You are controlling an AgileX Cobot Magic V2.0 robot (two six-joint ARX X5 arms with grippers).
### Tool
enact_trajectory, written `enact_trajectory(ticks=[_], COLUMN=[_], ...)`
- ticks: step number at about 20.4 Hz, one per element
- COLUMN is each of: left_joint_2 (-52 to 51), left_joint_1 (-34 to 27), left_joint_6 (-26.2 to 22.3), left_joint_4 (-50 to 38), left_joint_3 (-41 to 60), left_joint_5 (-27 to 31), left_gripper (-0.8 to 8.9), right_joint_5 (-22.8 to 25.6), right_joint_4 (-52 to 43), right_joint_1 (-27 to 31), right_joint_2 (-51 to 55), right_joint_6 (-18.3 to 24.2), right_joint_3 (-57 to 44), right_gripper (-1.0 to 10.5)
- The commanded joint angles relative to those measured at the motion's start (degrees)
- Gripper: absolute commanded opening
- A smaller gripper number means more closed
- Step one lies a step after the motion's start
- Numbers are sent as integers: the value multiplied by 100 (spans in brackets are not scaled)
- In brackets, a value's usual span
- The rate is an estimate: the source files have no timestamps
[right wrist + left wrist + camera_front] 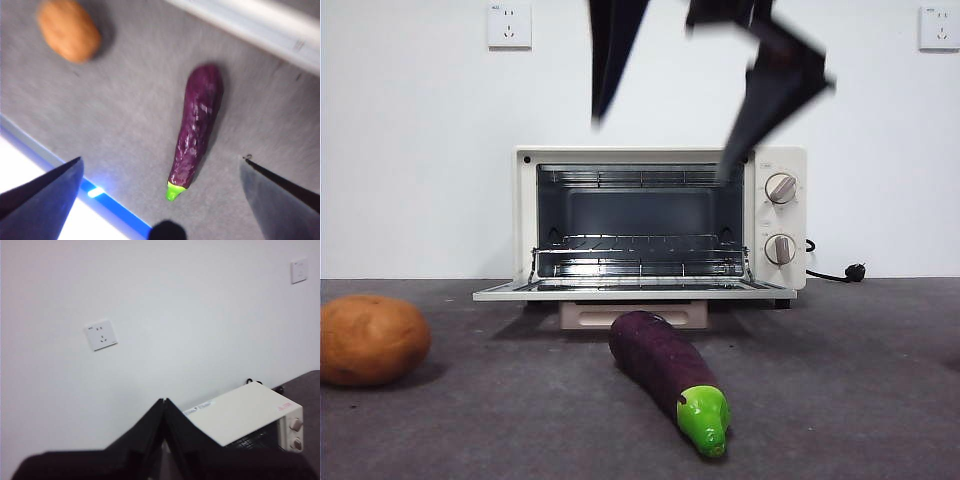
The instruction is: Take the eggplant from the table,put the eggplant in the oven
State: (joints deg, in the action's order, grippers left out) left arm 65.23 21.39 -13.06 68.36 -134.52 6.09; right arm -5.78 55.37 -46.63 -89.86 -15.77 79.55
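purple eggplant [196, 130] lay untouched on the table [860, 380]. right gripper [162, 195] hung above it, jaws wide and empty, left gripper [165, 407] closed. guess it needed to drop and grab, oven [660, 222] was open already

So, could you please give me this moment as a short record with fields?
eggplant: lying on the table in front of the oven, green cap toward the camera
oven: door folded down, wire rack bare
potato: on the table, apart from the eggplant
right gripper: open, above the eggplant, holding nothing
left gripper: shut, raised, holding nothing
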Motion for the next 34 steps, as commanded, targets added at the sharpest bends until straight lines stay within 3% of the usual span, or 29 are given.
enact_trajectory(ticks=[1,10,21,25,28,32,34], left_joint_2=[-20,35,153,162,164,170,190], left_joint_1=[87,197,197,197,197,197,197], left_joint_6=[-68,-68,-68,-68,-68,-68,-66], left_joint_4=[79,142,240,240,254,271,271], left_joint_3=[22,22,22,22,22,22,22], left_joint_5=[13,13,-7,-9,-9,-9,-9], left_gripper=[-5,-6,-6,-6,-6,-5,-6], right_joint_5=[42,367,393,437,509,734,737], right_joint_4=[-332,-1373,-2238,-2463,-2452,-2455,-2461], right_joint_1=[-74,-356,-442,-442,-442,-442,-442], right_joint_2=[-188,-492,-492,-492,-492,-492,-492], right_joint_6=[-372,-872,-1434,-1582,-1578,-1552,-1539], right_joint_3=[-400,-1521,-2448,-2660,-2691,-2691,-2688], right_gripper=[627,627,611,501,205,-14,-12])
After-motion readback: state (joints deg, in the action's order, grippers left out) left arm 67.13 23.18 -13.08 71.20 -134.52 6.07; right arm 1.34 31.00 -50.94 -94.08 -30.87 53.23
